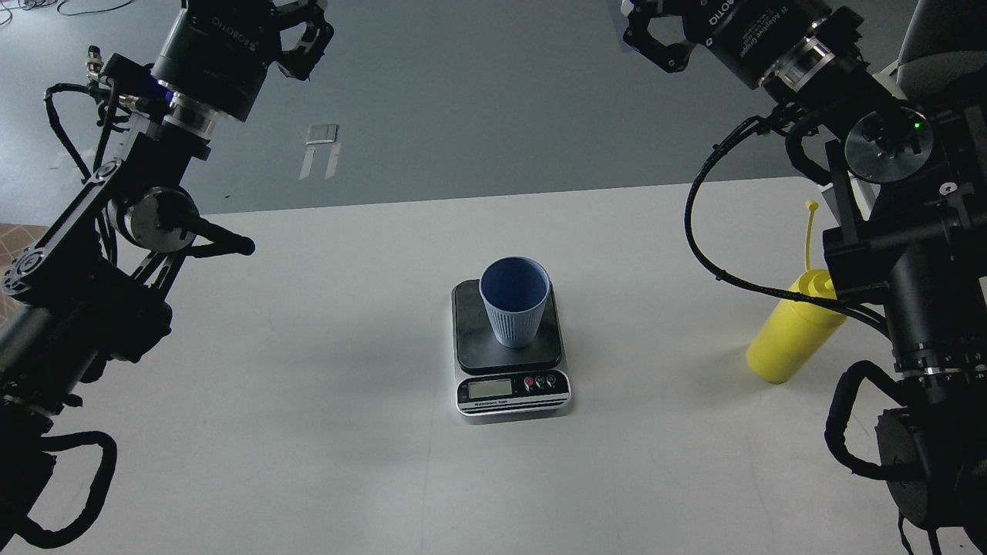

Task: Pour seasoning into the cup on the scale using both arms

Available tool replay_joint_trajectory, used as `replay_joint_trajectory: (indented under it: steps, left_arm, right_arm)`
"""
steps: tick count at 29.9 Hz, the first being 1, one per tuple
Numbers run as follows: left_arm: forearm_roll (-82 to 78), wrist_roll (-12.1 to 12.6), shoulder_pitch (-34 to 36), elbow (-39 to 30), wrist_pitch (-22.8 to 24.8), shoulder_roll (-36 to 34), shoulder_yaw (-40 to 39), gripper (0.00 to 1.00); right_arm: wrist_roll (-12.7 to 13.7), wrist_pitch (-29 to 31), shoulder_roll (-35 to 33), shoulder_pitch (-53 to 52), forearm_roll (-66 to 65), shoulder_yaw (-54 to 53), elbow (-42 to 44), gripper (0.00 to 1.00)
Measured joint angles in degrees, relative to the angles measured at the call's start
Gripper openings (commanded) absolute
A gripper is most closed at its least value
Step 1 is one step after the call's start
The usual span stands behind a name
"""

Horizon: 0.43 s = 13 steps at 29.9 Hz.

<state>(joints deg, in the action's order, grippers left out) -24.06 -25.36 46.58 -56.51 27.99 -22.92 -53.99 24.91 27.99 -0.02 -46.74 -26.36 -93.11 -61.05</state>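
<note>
The light-blue ribbed cup [514,302] stands upright on the dark plate of the scale [512,390] at the table's middle. The yellow seasoning bottle [785,343] stands at the right; its top is partly hidden behind my right arm, and its cap strap [808,231] sticks up. My left gripper [318,25] is high at the upper left, far from the cup, open and empty. My right gripper [637,21] is high at the upper right, above and behind the bottle. Its fingertips are cut off by the top edge.
The white table [308,432] has a rounded far right corner. A chair [937,46] stands beyond the table's right edge. My right arm's black cables [705,239] hang over the table beside the bottle.
</note>
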Motion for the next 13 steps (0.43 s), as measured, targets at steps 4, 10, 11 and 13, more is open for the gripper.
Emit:
replay_joint_trajectory:
  steps: [4,10,11,13]
  left_arm:
    - [-0.20,-0.12,-1.72,-0.03,0.02,1.56,0.04,0.98]
    - [-0.41,-0.30,-2.27,-0.04,0.02,2.53,0.03,0.99]
    - [-0.40,-0.30,-2.27,-0.03,0.02,2.53,0.01,0.98]
    - [-0.40,-0.28,-2.28,-0.03,0.02,2.53,0.01,0.98]
  right_arm:
    - [-0.04,0.00,0.02,0.61,-0.44,0.17,0.16,1.00]
    - [-0.10,0.00,0.03,1.86,-0.13,-0.12,-0.32,1.00]
    - [-0.14,0.00,0.03,1.93,-0.14,0.00,-0.32,1.00]
    - [-0.20,0.00,0.03,1.99,-0.19,0.18,-0.31,1.00]
